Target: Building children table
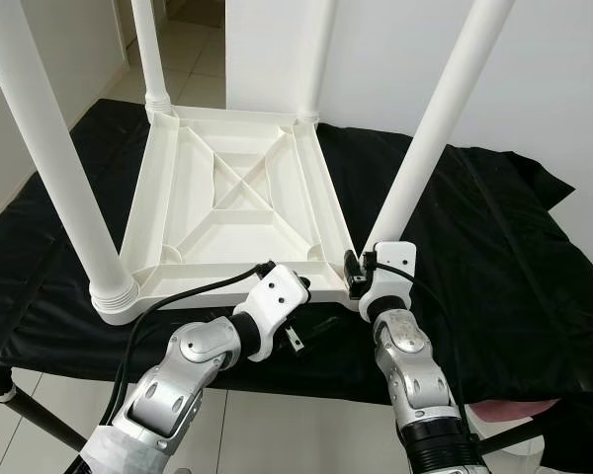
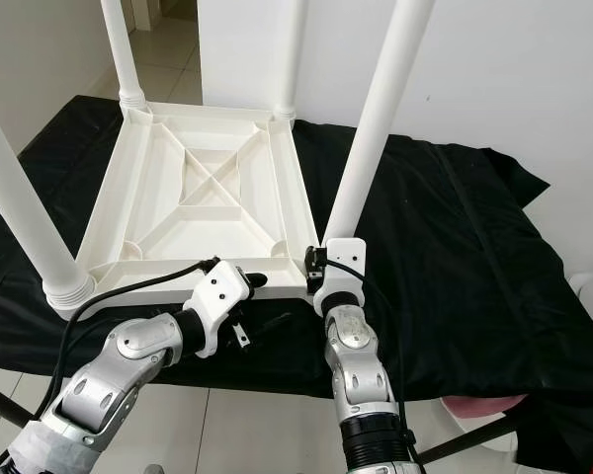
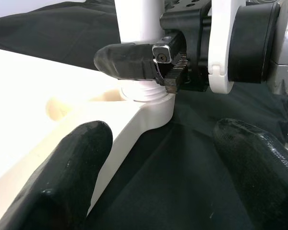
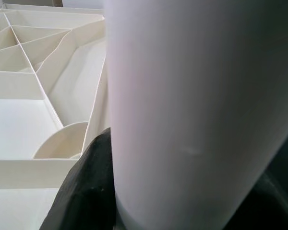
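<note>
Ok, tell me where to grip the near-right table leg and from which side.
Grip the near-right leg low on its round shaft, just above the corner socket of the upturned tabletop, coming from the robot's side. The shaft is smooth and cylindrical, and stands nearly upright, so fingers can close across it there. The right claw is already shut on it there; the left claw is open nearby.

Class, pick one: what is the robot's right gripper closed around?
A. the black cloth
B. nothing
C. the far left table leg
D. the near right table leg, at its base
D: the right gripper clamps the near right table leg just above its socket in the upturned tabletop.
</note>
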Robot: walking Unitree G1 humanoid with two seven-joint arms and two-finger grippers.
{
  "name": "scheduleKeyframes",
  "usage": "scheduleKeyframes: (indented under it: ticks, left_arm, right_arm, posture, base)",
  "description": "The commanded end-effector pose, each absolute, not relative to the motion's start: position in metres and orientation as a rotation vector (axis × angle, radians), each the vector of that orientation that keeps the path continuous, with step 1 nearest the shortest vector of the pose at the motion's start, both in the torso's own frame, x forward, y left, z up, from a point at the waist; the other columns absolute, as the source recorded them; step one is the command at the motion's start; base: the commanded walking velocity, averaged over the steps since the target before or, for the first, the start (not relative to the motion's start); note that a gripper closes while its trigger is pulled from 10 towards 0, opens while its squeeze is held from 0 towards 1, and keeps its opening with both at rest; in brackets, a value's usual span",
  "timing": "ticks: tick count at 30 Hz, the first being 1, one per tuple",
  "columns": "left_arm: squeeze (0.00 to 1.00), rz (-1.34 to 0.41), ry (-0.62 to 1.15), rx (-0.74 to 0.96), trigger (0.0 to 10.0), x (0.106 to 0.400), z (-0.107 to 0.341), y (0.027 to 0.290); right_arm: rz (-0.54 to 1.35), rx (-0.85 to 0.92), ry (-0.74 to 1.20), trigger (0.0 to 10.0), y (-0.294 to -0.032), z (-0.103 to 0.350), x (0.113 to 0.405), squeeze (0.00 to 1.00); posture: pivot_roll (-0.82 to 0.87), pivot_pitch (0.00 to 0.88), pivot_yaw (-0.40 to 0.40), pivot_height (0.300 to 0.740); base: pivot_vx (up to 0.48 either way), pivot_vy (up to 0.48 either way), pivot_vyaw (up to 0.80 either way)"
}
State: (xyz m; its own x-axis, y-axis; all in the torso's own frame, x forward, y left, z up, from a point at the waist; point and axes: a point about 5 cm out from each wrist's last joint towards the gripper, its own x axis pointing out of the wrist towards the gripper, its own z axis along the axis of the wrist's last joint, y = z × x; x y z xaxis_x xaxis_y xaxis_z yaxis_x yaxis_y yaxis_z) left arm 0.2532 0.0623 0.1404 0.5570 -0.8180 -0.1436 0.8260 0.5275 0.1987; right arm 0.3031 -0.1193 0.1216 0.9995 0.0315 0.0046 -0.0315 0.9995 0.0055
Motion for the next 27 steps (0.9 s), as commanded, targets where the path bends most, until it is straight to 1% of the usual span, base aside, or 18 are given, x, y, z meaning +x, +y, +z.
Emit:
scheduleKeyframes:
  ticks: [1,2,6,7,10,11,14,15,16,17,19,22,24,27]
  left_arm:
    - [0.0,-0.992,0.034,0.258,10.0,0.25,0.139,0.059]
    - [0.0,-0.992,0.034,0.257,10.0,0.25,0.139,0.059]
    - [0.0,-0.992,0.033,0.258,10.0,0.25,0.139,0.059]
    - [0.0,-0.991,0.031,0.258,10.0,0.251,0.14,0.059]
    - [0.0,-0.989,0.031,0.259,10.0,0.251,0.14,0.059]
    - [0.0,-0.988,0.032,0.259,10.0,0.251,0.14,0.06]
    - [0.0,-0.987,0.032,0.26,10.0,0.251,0.14,0.06]
    - [0.0,-0.987,0.032,0.26,10.0,0.251,0.14,0.06]
    - [0.0,-0.987,0.031,0.261,10.0,0.252,0.14,0.061]
    - [0.0,-0.987,0.031,0.261,10.0,0.252,0.14,0.061]
    - [0.0,-0.988,0.03,0.264,10.0,0.253,0.141,0.061]
    - [0.0,-0.987,0.029,0.266,10.0,0.253,0.141,0.062]
    - [0.0,-0.98,0.024,0.274,10.0,0.256,0.143,0.063]
    - [0.0,-0.973,0.021,0.277,10.0,0.258,0.144,0.065]
  right_arm:
    - [-0.042,-0.028,0.011,10.0,-0.134,0.118,0.3,0.39]
    - [-0.022,-0.017,0.004,10.0,-0.133,0.12,0.3,1.0]
    - [0.029,-0.004,-0.019,10.0,-0.13,0.124,0.299,1.0]
    - [0.109,0.012,-0.036,10.0,-0.132,0.127,0.301,1.0]
    - [0.204,0.017,-0.01,10.0,-0.136,0.124,0.302,1.0]
    - [0.278,-0.011,0.018,10.0,-0.142,0.119,0.304,0.25]
    - [0.303,-0.033,0.028,10.0,-0.145,0.117,0.305,0.25]
    - [0.37,-0.063,0.024,10.0,-0.148,0.116,0.307,0.0]
    - [0.445,-0.074,0.02,10.0,-0.151,0.117,0.309,0.0]
    - [0.445,-0.074,0.02,10.0,-0.151,0.117,0.309,0.0]
    - [0.575,-0.119,0.021,10.0,-0.155,0.117,0.312,0.0]
    - [0.628,-0.142,0.03,10.0,-0.155,0.116,0.314,0.0]
    - [0.713,-0.184,0.014,10.0,-0.155,0.119,0.318,0.0]
    - [0.768,-0.182,0.002,10.0,-0.154,0.123,0.322,0.0]
  posture:
    - [-0.01,0.0,-0.108,0.74]
    - [-0.01,0.0,-0.108,0.74]
    - [-0.01,0.0,-0.11,0.74]
    - [-0.01,0.0,-0.111,0.74]
    - [-0.01,0.0,-0.111,0.74]
    - [0.0,0.0,-0.11,0.74]
    - [0.0,0.0,-0.108,0.74]
    - [-0.01,0.0,-0.097,0.74]
    - [-0.01,0.0,-0.096,0.74]
    - [-0.01,0.0,-0.096,0.74]
    - [-0.01,0.0,-0.091,0.74]
    - [0.0,0.0,-0.09,0.74]
    - [0.0,0.0,-0.088,0.74]
    - [0.01,0.0,-0.085,0.74]
  base:
    - [0.0,0.0,0.0]
    - [0.0,0.0,0.0]
    - [0.0,0.0,0.0]
    - [0.0,0.0,0.0]
    - [0.0,0.0,0.0]
    - [0.0,0.0,0.0]
    - [0.0,0.0,0.0]
    - [0.0,0.0,0.0]
    - [0.0,0.0,0.0]
    - [0.0,0.0,0.0]
    - [0.0,0.0,0.0]
    - [0.0,0.0,0.0]
    - [0.0,0.0,0.0]
    - [0.0,0.0,0.0]
